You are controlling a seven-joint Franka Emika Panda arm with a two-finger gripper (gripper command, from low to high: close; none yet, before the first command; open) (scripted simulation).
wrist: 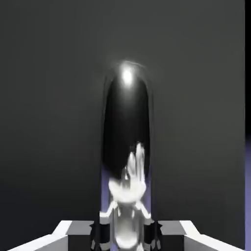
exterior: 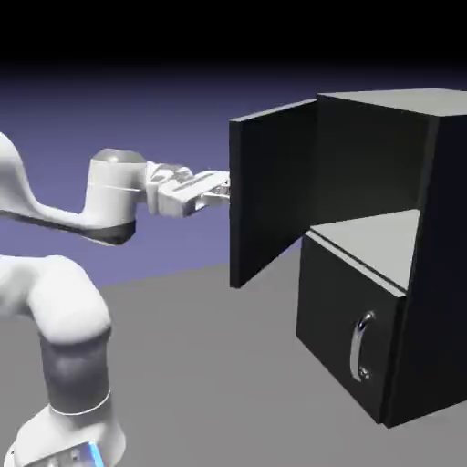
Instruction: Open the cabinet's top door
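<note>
The black cabinet (exterior: 438,274) stands at the right. Its top door (exterior: 269,191) is swung wide open to the left, and the upper compartment's shelf shows behind it. My gripper (exterior: 219,189) reaches level from the left and meets the door at its outer edge; the handle itself is hidden there behind the door. In the hand view the curved silver handle (wrist: 126,147) runs up the middle, large and shiny, against the flat black door (wrist: 49,122). My gripper (wrist: 126,235) is shut on this handle, with the dark fingertips (wrist: 100,230) tight against its sides.
The shorter lower panel (exterior: 342,337) is closed, and its silver handle (exterior: 362,347) faces the grey table (exterior: 201,365). The arm's white base (exterior: 64,365) rises at the lower left. A strip of blue-violet backdrop (wrist: 248,171) shows past the door's edge.
</note>
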